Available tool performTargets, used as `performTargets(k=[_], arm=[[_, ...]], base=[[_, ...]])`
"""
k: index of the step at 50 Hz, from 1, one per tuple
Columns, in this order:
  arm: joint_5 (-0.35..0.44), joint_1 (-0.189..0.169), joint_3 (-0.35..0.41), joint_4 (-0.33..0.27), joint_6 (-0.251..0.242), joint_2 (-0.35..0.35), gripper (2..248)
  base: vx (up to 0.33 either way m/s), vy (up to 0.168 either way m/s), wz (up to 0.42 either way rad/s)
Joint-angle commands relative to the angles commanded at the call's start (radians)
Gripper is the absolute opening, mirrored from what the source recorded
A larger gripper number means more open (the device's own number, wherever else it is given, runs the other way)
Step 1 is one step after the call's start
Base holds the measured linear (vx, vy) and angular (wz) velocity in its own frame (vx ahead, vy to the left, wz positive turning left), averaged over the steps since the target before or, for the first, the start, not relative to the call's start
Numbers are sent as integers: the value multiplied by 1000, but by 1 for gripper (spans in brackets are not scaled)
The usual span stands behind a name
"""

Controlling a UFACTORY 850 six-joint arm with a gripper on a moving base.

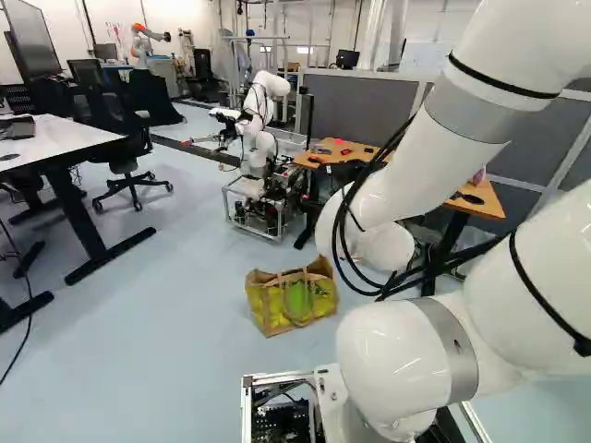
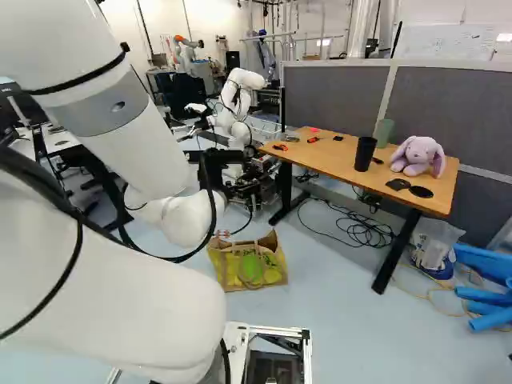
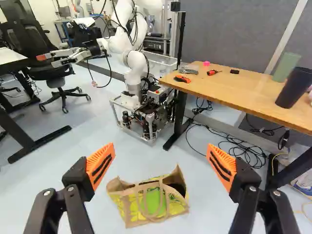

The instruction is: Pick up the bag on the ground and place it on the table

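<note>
1. At the foot of both base views, the white arm (image 1: 397, 360) rises from its lowest joint.
2. Out ahead of it, the black gripper (image 2: 240, 190) shows partly in the right base view; in the wrist view the gripper (image 3: 161, 165) stands wide, its orange pads (image 3: 101, 163) well apart and nothing held between them.
3. On the floor (image 3: 63, 175), beyond and below the fingers, sits the yellow-and-green bag (image 3: 155, 201), upright with its tan handles (image 3: 158, 207) showing, touching neither finger.
4. Past the bag, to its right in the right base view, stands the wooden table (image 2: 320, 160). It carries a black cup (image 2: 365, 154), a green cup (image 2: 384, 132) and a lilac plush rabbit (image 2: 418, 155); black cables (image 2: 364, 230) lie beneath.
5. Beyond the bag, just beside the table's near-left end, is another robot (image 1: 260, 115).
6. Behind the table runs a grey partition (image 2: 448, 112).
</note>
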Motion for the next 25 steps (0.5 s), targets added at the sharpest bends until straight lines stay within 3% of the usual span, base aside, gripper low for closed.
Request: performTargets(k=[25], arm=[[0, 0, 0, 0, 0, 0, 247]], base=[[167, 65, -19]])
